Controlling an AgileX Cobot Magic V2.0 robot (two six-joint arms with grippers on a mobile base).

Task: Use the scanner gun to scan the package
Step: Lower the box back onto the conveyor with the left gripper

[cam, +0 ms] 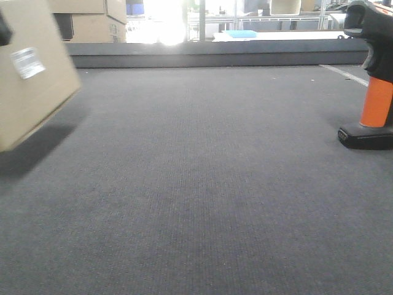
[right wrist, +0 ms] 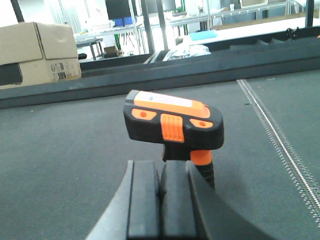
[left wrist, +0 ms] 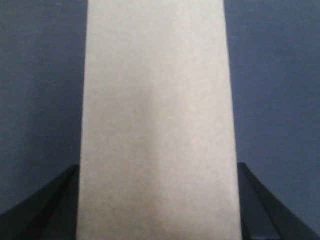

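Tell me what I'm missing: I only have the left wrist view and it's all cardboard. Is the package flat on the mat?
Observer: No. The front view shows the package tilted, one edge raised over its shadow.
Operator: Where's the label?
Observer: The white label faces the front camera.
Operator: And the scanner gun?
Observer: The scanner gun stands upright on its base, far right; the right claw is shut just short of it, not holding it.
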